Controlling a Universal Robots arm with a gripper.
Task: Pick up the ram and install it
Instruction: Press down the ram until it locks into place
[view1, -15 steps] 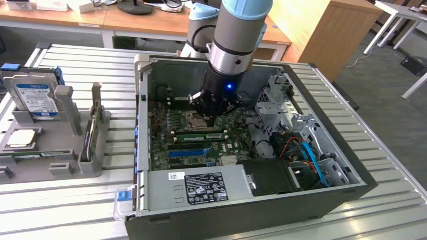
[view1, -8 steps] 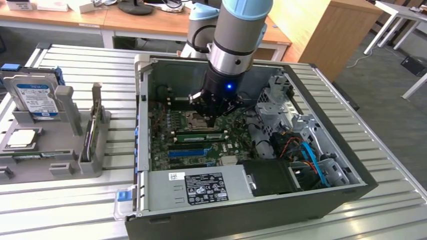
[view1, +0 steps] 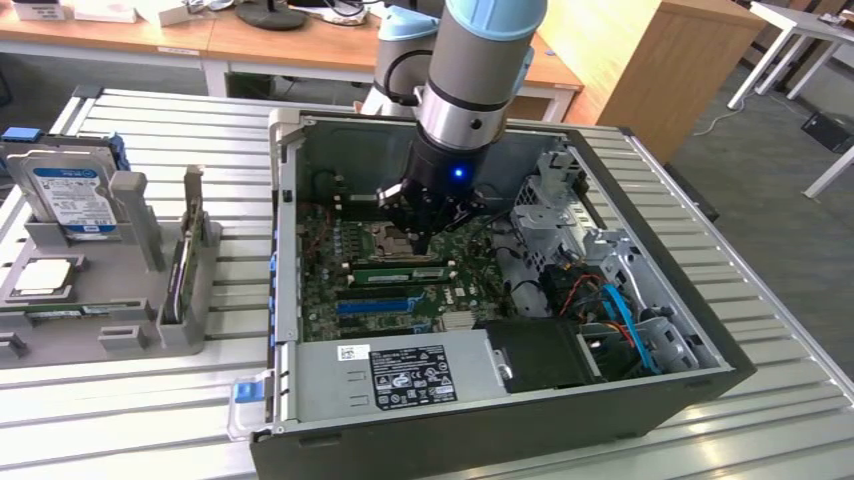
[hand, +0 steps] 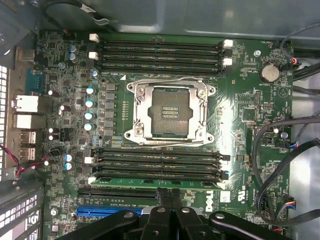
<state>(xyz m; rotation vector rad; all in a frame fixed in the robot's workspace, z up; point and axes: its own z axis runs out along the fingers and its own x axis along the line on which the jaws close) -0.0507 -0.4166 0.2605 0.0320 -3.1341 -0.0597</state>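
Green circuit board fills the floor of the open computer case (view1: 287, 300), studded at the exterior view's left with small round capacitors and silver sockets. Moving right, the square metal processor socket (hand: 166, 110) sits bare, framed by a shiny steel bracket, with banks of long black memory slots (hand: 160, 50) on either side of it. The ram (hand: 155, 181) lies along the slot nearest the gripper (hand: 170, 197): a thin green stick on edge, dark chips on its face, white latches at its ends. The gripper's black fingers are pressed together, pinching nothing, and their tips hover above the board, clear of the stick.

To seat it well, I judge the push should go straight down, square to the slot, with even force so both ends sink and the latches snap home. A tilted push could bend the thin board. Further right, black cables (hand: 272, 165) curl beside the board.
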